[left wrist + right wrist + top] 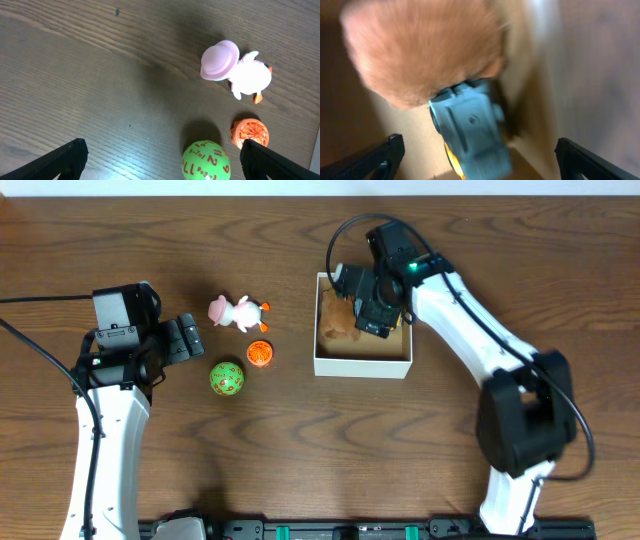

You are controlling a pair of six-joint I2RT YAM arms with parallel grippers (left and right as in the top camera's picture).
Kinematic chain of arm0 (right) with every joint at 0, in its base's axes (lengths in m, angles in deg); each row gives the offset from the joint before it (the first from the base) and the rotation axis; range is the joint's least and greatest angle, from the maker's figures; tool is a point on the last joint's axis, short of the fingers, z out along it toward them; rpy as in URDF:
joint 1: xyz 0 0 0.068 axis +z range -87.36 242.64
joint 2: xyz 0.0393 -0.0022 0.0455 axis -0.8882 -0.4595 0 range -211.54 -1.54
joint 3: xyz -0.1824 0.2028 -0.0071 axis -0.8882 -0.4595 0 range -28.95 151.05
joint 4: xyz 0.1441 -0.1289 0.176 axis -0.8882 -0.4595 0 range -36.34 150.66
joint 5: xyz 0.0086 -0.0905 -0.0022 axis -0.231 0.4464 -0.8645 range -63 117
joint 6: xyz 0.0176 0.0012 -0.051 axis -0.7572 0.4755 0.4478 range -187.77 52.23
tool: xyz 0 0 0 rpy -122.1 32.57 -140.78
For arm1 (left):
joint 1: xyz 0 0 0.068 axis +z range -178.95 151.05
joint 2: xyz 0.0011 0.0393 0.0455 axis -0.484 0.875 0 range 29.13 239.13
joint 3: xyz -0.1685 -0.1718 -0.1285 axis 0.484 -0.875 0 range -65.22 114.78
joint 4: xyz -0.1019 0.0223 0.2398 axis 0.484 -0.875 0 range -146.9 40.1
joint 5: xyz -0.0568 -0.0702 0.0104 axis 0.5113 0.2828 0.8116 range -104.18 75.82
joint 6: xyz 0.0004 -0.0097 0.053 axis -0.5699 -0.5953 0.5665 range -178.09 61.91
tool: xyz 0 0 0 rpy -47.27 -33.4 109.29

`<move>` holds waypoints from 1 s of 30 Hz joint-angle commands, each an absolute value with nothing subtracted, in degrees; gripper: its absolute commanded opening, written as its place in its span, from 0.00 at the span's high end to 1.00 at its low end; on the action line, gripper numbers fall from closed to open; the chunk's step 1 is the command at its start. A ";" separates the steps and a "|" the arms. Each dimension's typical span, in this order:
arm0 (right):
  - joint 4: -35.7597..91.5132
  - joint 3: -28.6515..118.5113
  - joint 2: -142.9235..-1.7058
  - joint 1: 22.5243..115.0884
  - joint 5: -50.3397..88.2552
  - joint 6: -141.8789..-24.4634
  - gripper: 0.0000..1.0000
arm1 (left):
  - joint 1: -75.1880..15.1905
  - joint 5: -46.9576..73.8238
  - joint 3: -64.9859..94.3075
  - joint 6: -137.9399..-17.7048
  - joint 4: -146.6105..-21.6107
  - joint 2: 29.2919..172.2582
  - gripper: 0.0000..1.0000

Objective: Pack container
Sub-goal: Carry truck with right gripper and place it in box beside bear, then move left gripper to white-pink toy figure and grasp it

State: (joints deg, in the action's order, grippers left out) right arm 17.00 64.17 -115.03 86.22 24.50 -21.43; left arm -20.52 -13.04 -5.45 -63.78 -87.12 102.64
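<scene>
1. The container (362, 367) sits on the table (300, 460) right of centre and toward the far edge. It is a shallow open box, white outside and tan inside.
2. A furry brown toy (335, 320) lies in the left half of the box, close to the left wall. The right wrist view shows the same fur (425, 50) as a blurred mass over the cardboard floor (410, 130).
3. A small blue toy (470, 130) with a bit of yellow underneath is tucked against the fur, near the inner wall. It looks like a little vehicle, though blur keeps me from being sure.
4. The right gripper (372, 315) hangs over the box, reaching in from the far right corner. Its fingers (375, 160) stand spread wide and grasp nothing. The toys lie beyond the tips without touching them.
5. Just left of the box, on bare wood, rests a small orange ball (259, 354).
6. A pink-and-white duck (238, 313) lies on its side a little farther back, near the orange ball.
7. A green ball (227, 378) with orange letters sits in front of the duck, beside the orange ball.
8. The left gripper (195, 340) hovers over the table at the left, pointing toward these three toys. Its fingers (65, 160) are parted and empty, apart from every toy.
</scene>
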 commanded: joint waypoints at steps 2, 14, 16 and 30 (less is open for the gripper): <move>17.20 67.43 -103.01 85.12 27.01 -33.12 0.01 | -20.24 -13.14 -4.25 -62.82 -87.27 102.91 0.02; 4.04 66.62 -96.76 55.59 17.07 -82.76 0.01 | -20.28 -13.06 -4.25 -68.00 -88.32 102.91 0.02; 1.33 66.05 -98.16 51.33 15.19 -85.47 0.01 | -20.28 -13.08 -4.38 -72.68 -89.80 102.91 0.02; -4.40 64.04 -104.89 46.24 14.71 -88.77 0.01 | -27.54 -4.77 0.76 -61.44 -91.84 117.75 0.01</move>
